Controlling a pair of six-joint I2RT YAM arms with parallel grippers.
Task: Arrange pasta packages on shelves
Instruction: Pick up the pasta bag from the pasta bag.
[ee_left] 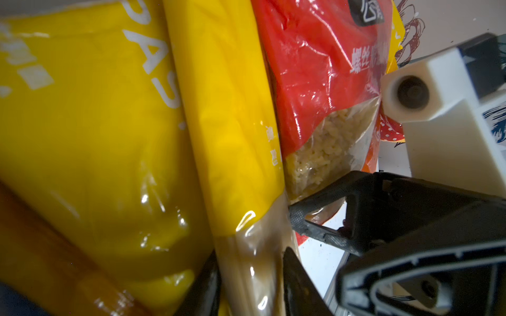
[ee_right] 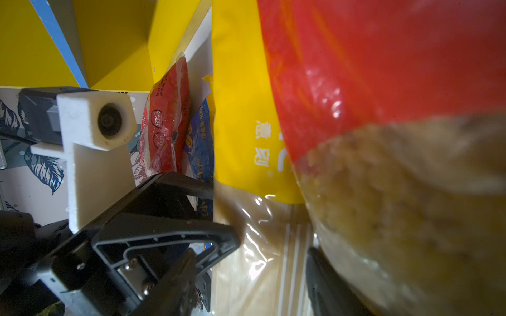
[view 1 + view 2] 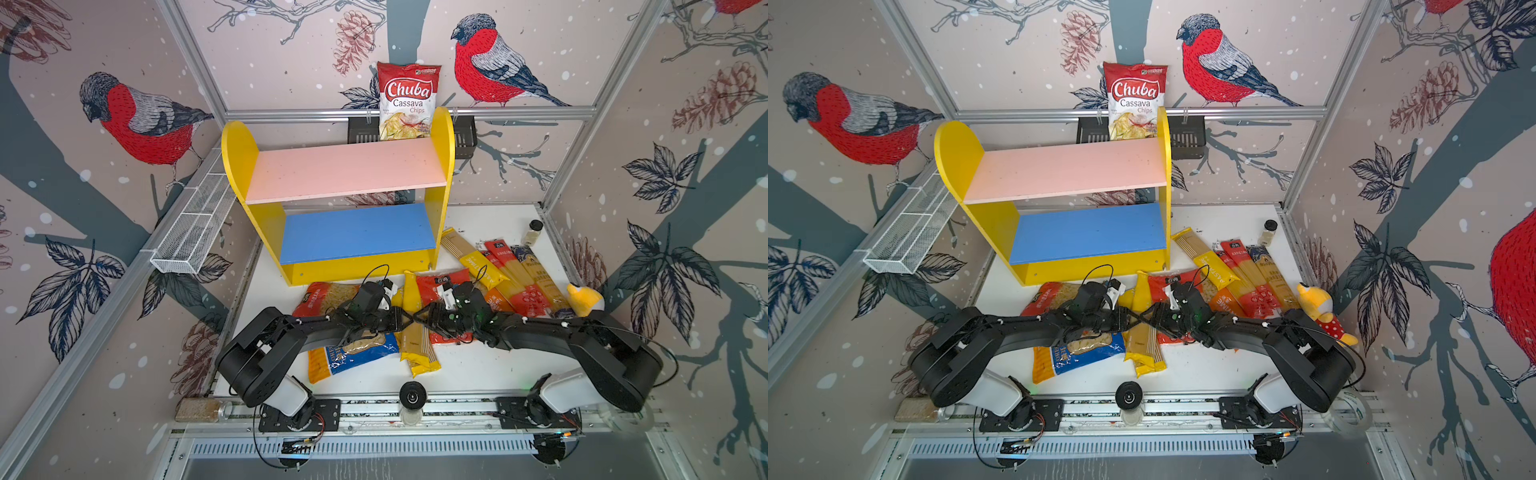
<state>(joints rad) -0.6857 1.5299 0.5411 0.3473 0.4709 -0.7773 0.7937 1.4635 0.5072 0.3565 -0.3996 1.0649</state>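
The shelves (image 3: 345, 170) stand at the back, pink board over blue board (image 3: 357, 232), both bare. Pasta packages lie in front: a red bag (image 3: 320, 299), a blue-yellow bag (image 3: 353, 353), a red bag (image 3: 440, 282), an orange bag (image 3: 496, 299) and long yellow (image 3: 469, 257), red (image 3: 515, 270) and dark-blue (image 3: 540, 278) packs. Both grippers meet over a long yellow spaghetti pack (image 3: 415, 349). My left gripper (image 1: 252, 273) is closing on its clear part (image 1: 254, 246). My right gripper (image 2: 252, 257) straddles the same pack (image 2: 262, 246), jaws open, one finger beside the red bag (image 2: 383, 82).
A Chuba chips bag (image 3: 409, 99) stands in a black basket (image 3: 465, 133) behind the shelves. A white wire basket (image 3: 195, 224) hangs on the left wall. A spice jar (image 3: 533, 232) and a yellow plush toy (image 3: 584, 299) sit at the right. A jar (image 3: 199, 409) lies front left.
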